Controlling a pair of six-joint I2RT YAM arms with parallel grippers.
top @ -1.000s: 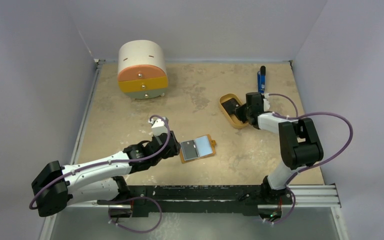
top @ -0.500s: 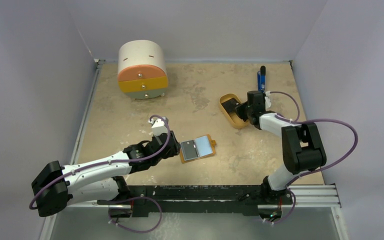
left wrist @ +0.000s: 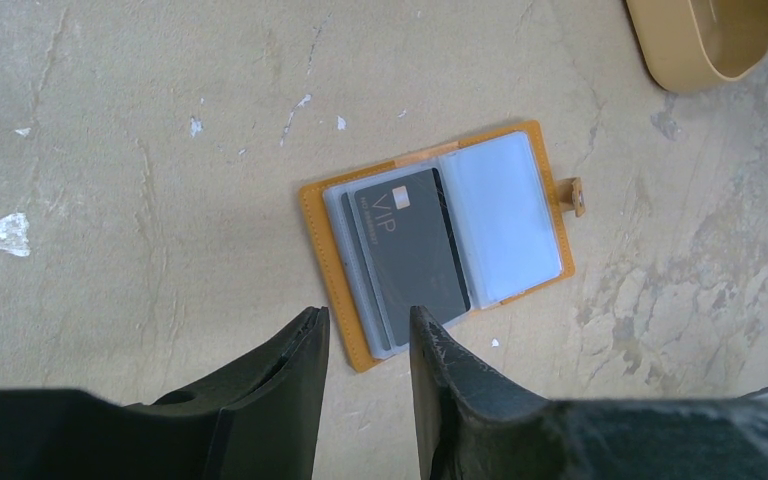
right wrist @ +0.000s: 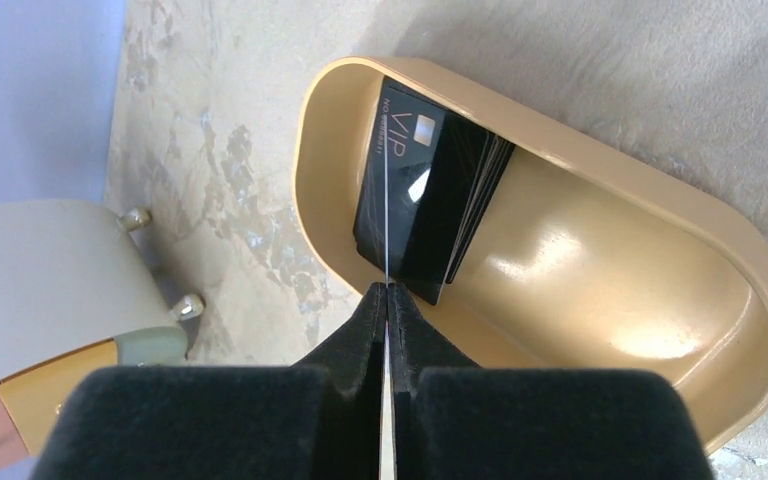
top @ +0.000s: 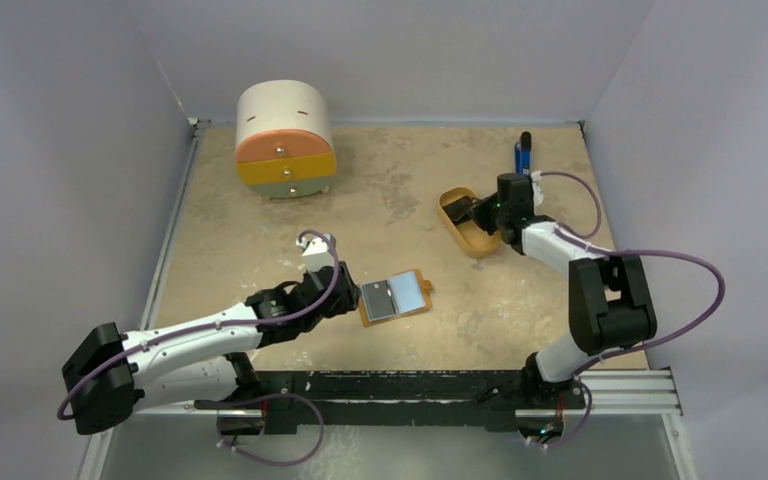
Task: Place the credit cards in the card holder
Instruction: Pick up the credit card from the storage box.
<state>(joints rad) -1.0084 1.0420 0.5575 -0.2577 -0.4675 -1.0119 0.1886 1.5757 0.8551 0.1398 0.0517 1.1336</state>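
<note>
The step in hand looked to be picking up another card. The right pincer (right wrist: 387, 295) reached into the tan tray (right wrist: 580, 290), which sat toward the far right corner of the surface. Its fingers were pressed together on a thin black card (right wrist: 386, 200), seen edge-on above the stack of cards (right wrist: 450, 200) at one end of the tray. The card holder (left wrist: 505, 215) lay open and flat near the middle of the near edge, with one VIP card (left wrist: 410, 245) already in its left pocket and the right pocket apparently bare. The left pincer (left wrist: 367, 325) hung just beside the holder's near corner, fingers spread and gripping nothing. The next move would likely call for carrying the pinched card across to the holder and sliding it level into a pocket, perhaps with the left pincer pinning the holder down.
</note>
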